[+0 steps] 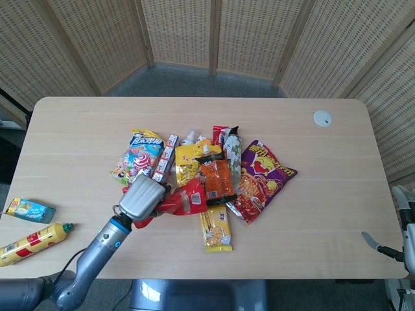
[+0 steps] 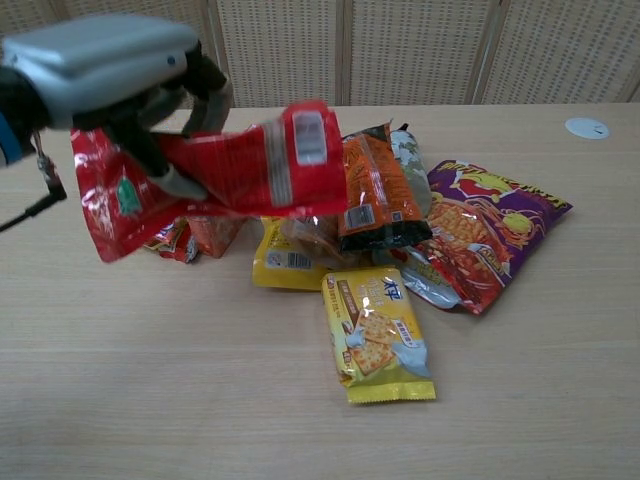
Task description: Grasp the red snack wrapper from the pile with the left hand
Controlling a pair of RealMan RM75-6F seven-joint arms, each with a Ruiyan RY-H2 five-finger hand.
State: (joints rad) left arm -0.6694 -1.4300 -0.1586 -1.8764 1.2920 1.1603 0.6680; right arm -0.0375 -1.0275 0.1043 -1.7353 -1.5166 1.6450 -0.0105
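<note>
Left hand (image 2: 120, 75) clamped on red snack wrapper (image 2: 230, 165), fingers wrapped round its left end; wrapper held clear of table (image 1: 311, 220), in front of the snack pile (image 1: 207, 175). Yellow cracker pack (image 2: 378, 332) flat on table nr front edge. Right hand (image 1: 401, 223) barely visible at frame edge; state can't be told.

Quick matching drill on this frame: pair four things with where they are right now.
Things:
1. red snack wrapper
2. yellow cracker packet
3. purple crisp bag
4. yellow squeeze bottle

Places:
A. far left table edge
B. right side of pile
C. lifted in left hand
D. flat, nearest front of pile

Pairs: 1-C, 2-D, 3-B, 4-A
</note>
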